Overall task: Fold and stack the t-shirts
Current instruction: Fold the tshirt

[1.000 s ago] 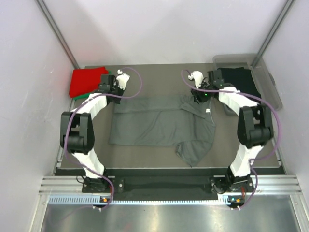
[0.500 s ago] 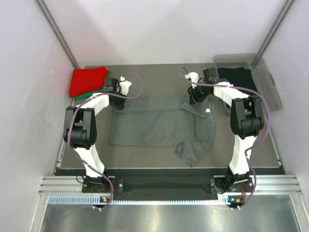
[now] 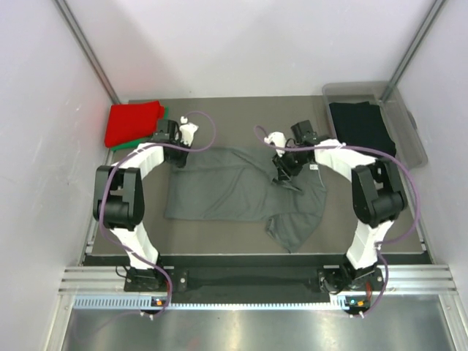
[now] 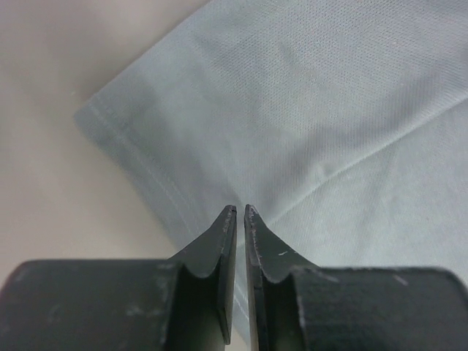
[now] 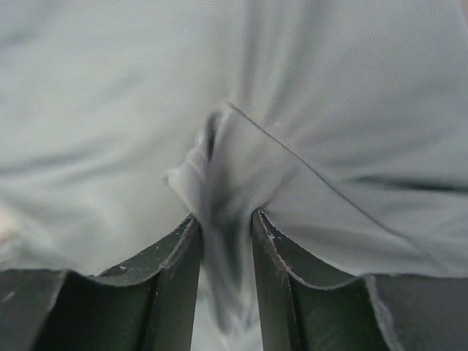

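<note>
About half the job looks done. 2 shirts already sit folded in a pile just beyond and to the left of the left gripper [image 4: 240, 210]: the red t-shirt [image 3: 130, 123] on top, with the green t-shirt [image 3: 165, 110] showing only as a sliver under it.

The dark grey t-shirt [image 3: 227, 186] lies spread on the table [image 3: 234, 117] between and nearer than both grippers, mid-fold. The left gripper's fingers are pressed almost together on the shirt's far-left hem corner. The right gripper [image 5: 225, 218] pinches a bunched ridge of the same cloth near the collar end.

The black t-shirt [image 3: 362, 126] waits in the clear tub [image 3: 409, 139], beyond and to the right of the right gripper, well apart.

The grey shirt's near sleeve, splayed out below the right gripper, will likely need tucking. Nothing else blocks the fold.
</note>
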